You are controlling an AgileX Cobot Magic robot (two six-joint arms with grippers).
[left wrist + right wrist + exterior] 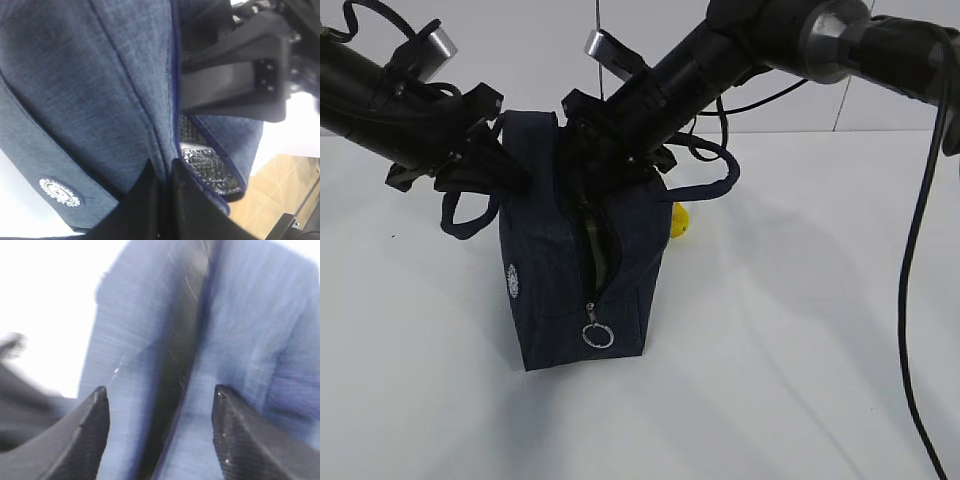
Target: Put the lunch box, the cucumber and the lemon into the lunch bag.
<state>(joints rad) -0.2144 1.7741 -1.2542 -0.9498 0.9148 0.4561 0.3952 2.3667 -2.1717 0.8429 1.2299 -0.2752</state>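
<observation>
The lunch bag stands upright on the white table, end panel facing us, its zipper part open with a metal ring pull hanging low. The only marking is a small round white logo on its side; the print inside is too small to read, even in the left wrist view, where it shows as a toothed ring.

The left gripper pinches the bag's top edge, its fingers pressed close with the navy cloth between them. That view alone shows the silver quilted lining inside the opening.

The right gripper hangs over the top of the bag, its fingers partly open astride the cloth edge, not gripping it; its view is blurred, showing little but blue fabric and a dark seam.

From the front, both grippers are plainly visible at the bag top and among the loop handles. The lemon peeks out behind the bag's right side, mostly covered.
</observation>
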